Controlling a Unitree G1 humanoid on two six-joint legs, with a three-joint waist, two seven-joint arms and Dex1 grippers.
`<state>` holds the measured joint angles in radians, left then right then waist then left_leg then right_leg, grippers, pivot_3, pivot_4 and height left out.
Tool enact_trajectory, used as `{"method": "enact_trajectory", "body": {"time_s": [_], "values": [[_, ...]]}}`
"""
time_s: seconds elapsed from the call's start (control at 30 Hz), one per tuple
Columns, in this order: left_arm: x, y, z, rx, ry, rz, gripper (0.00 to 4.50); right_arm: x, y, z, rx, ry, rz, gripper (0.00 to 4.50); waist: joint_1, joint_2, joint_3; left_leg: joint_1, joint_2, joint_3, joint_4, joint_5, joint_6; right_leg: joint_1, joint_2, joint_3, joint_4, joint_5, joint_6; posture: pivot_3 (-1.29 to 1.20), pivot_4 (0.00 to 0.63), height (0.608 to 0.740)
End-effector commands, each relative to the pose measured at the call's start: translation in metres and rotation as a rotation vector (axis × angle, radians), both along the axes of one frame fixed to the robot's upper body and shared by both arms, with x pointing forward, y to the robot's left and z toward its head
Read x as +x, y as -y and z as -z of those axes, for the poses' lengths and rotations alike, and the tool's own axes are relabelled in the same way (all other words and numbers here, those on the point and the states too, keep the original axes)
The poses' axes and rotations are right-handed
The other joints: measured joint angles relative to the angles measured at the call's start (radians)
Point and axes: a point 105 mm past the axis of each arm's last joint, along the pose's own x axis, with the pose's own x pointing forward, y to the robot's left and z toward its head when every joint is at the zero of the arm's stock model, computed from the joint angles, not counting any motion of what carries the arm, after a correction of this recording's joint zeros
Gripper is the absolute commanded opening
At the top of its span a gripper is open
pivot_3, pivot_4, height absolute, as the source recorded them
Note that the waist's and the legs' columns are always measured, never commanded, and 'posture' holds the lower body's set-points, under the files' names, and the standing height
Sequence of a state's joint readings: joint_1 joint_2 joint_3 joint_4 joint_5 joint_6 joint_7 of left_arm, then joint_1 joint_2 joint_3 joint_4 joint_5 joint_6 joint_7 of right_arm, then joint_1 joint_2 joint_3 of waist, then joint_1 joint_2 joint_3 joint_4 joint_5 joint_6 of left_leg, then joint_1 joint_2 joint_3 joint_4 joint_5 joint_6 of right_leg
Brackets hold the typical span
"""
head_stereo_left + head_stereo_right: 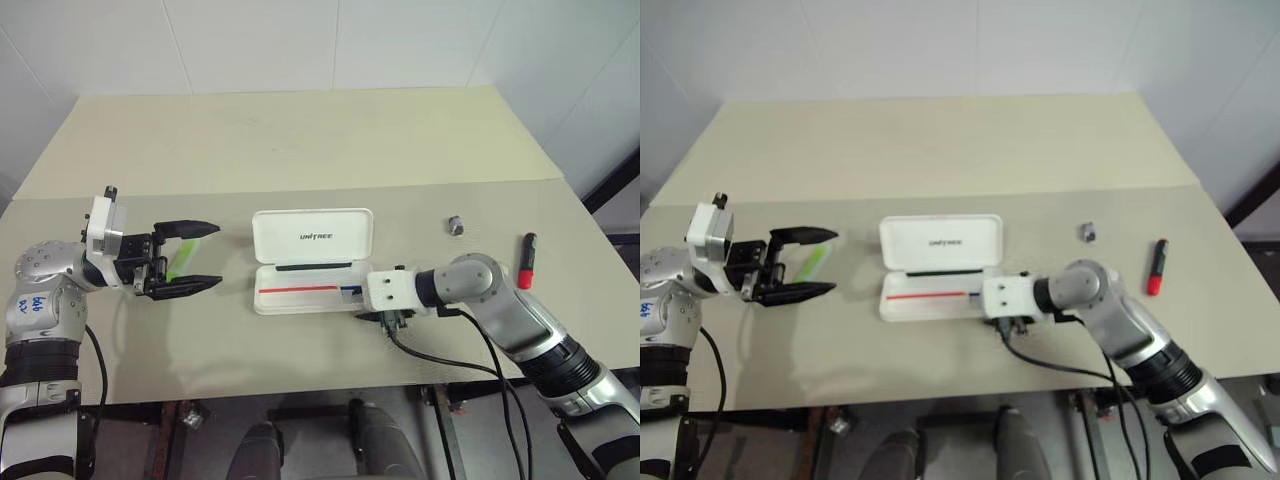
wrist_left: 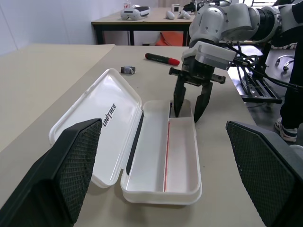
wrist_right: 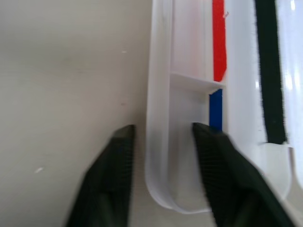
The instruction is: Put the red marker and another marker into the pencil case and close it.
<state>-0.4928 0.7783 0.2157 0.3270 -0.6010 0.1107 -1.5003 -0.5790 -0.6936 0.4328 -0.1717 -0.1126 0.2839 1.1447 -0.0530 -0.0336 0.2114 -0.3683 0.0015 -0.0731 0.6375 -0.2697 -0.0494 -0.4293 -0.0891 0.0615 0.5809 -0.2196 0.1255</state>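
The white pencil case (image 1: 300, 297) lies open mid-table, its lid (image 1: 312, 238) flat behind the tray. The tray holds no marker. The red marker (image 1: 526, 260) lies on the table far to the right. The lime-green marker (image 1: 179, 264) lies on the table at the left, seen between the fingers of my left gripper (image 1: 218, 254), which is open, points level toward the case and touches nothing. My right gripper (image 2: 187, 116) is open at the tray's right end. One finger (image 3: 118, 156) is outside the near wall and the other inside the tray.
A small grey metal piece (image 1: 455, 224) lies between the case and the red marker. The table's front edge (image 1: 300, 392) runs some way below the case. In the left wrist view, another table (image 2: 142, 19) and a person's leg (image 2: 289, 104) stand beyond.
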Motion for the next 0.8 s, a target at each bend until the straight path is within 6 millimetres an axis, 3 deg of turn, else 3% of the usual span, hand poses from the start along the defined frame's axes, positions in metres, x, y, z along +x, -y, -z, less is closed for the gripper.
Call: {"method": "enact_trajectory", "body": {"time_s": [0.03,0.1,0.13,0.63,0.8], "values": [[-0.005,0.002,-0.005,0.008,0.033,0.044,4.50,-0.006,-0.003,-0.011,0.017,0.014,-0.036,3.58,0.000,0.000,0.000,0.000,0.000,0.000,0.000,0.000,-0.001,0.000,0.000,0.000,0.000,0.000,0.001,0.00,0.150,0.740],[-0.005,0.002,-0.005,0.008,0.033,0.045,4.50,-0.010,-0.004,-0.015,0.034,0.007,-0.050,4.32,0.000,0.000,0.000,0.000,0.000,0.000,-0.001,-0.002,-0.002,-0.001,0.000,0.000,0.000,0.000,0.004,0.00,0.150,0.740],[-0.005,0.002,-0.005,0.007,0.033,0.046,4.50,-0.011,-0.005,-0.017,0.042,0.003,-0.055,4.46,-0.001,0.000,0.000,0.000,0.000,0.000,-0.002,-0.002,-0.002,-0.001,0.000,0.000,0.000,0.000,0.004,0.00,0.150,0.740],[-0.001,0.013,0.002,-0.013,0.024,0.070,4.50,-0.046,0.003,-0.051,0.156,-0.056,-0.092,4.46,0.002,0.000,0.000,0.000,0.001,0.000,-0.004,-0.002,-0.002,-0.002,0.000,-0.001,0.000,-0.001,0.004,0.00,0.150,0.740],[0.002,0.018,0.004,-0.018,0.019,0.082,4.50,-0.050,0.008,-0.048,0.152,-0.075,-0.062,4.46,0.005,0.000,0.000,-0.001,0.001,0.000,-0.003,-0.002,-0.002,-0.002,0.000,-0.001,0.000,-0.001,0.003,0.00,0.150,0.740]]}}
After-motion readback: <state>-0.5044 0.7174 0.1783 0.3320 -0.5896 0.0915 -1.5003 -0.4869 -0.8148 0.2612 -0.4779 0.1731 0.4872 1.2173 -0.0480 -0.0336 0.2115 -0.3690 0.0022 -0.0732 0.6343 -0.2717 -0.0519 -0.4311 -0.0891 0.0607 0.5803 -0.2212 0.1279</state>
